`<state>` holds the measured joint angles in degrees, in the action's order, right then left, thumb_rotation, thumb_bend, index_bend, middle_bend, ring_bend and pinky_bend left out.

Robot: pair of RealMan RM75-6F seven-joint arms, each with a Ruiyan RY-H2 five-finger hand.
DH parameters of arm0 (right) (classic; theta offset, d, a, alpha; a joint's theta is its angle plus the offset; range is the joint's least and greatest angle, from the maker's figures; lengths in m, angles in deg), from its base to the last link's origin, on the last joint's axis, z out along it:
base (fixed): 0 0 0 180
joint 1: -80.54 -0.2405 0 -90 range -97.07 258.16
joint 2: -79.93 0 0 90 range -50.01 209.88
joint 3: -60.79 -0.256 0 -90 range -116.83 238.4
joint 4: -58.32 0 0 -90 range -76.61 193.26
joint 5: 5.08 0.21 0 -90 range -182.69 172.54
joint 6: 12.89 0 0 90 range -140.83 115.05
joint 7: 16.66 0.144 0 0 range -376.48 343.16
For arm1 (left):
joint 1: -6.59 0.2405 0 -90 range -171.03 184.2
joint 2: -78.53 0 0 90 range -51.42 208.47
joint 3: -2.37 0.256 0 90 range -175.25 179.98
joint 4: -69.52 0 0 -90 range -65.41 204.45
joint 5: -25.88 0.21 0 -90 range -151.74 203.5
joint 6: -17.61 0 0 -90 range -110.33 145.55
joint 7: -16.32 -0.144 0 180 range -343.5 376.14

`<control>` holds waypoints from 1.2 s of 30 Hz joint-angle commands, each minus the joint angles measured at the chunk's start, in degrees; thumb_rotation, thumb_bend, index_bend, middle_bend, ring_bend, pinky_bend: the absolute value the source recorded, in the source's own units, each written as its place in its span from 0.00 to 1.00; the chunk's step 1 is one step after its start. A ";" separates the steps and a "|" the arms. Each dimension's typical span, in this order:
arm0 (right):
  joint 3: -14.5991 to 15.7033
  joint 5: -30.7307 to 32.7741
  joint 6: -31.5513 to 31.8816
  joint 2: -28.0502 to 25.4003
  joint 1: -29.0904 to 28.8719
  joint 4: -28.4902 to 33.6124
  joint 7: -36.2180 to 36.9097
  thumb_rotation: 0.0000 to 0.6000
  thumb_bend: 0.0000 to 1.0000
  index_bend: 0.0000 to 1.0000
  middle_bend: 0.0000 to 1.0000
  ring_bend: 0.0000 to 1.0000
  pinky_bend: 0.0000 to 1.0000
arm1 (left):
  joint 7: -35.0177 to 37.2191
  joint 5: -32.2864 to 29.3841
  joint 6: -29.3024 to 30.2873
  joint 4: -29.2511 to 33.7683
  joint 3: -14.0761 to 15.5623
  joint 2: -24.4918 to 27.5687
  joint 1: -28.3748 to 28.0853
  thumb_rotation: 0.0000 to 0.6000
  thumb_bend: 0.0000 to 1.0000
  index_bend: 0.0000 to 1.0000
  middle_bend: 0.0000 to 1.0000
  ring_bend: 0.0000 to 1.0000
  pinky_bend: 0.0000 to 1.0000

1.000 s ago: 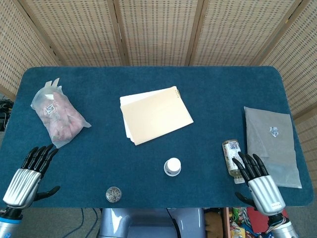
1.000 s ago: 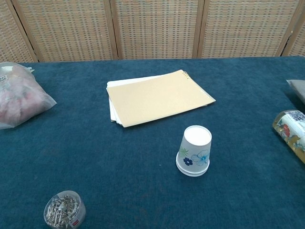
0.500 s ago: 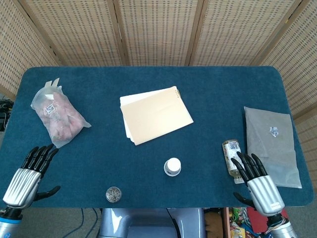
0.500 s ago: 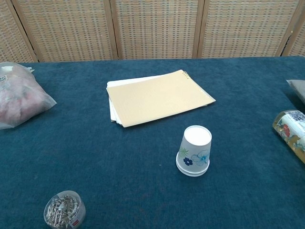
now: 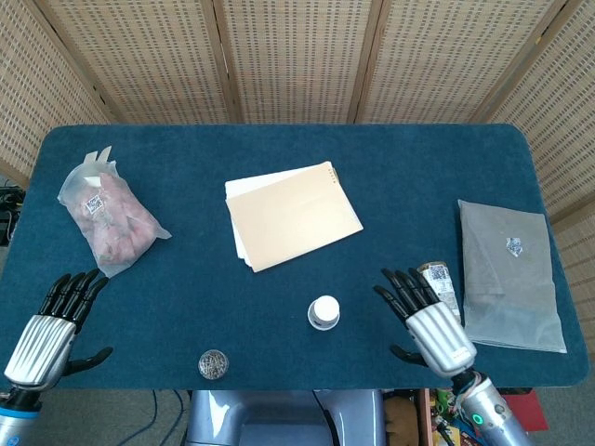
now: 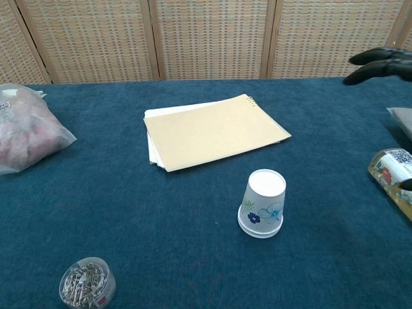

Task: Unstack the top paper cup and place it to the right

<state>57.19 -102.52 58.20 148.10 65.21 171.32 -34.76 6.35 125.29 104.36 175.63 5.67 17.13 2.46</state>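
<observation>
Nothing done yet: cup stack (image 6: 262,203) upside down, intact, near centre. My right hand (image 5: 423,316) spread, empty, right of it. Left hand (image 5: 51,321) spread, empty, far left.

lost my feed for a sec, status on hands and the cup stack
Both hands open, left hand idle at near edge, right hand right of paper cup stack. Stack untouched, upside down. Bottle lies beside right hand.
</observation>
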 commanded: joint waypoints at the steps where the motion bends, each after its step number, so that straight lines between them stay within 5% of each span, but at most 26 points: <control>1: -3.08 5.34 -5.19 3.75 -4.26 2.29 -5.25 1.00 0.20 0.18 0.00 0.00 0.00 | 0.04 0.05 -0.11 -0.09 0.04 -0.01 -0.05 1.00 0.15 0.00 0.00 0.00 0.00; 17: -6.55 23.39 -12.73 9.74 -12.91 5.69 -24.23 1.00 0.20 0.25 0.00 0.00 0.00 | -0.44 -0.15 -1.04 -0.08 0.09 -0.49 -0.42 1.00 0.15 0.00 0.00 0.00 0.00; 36: -4.78 40.25 -6.93 15.43 -22.97 3.89 -45.56 1.00 0.20 0.27 0.00 0.00 0.00 | -0.21 -0.05 -1.20 0.09 0.19 -0.43 -0.57 1.00 0.15 0.00 0.00 0.00 0.00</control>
<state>51.60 -64.42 49.22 162.59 43.57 175.65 -77.50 6.14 125.24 103.17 175.71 5.86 16.70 1.89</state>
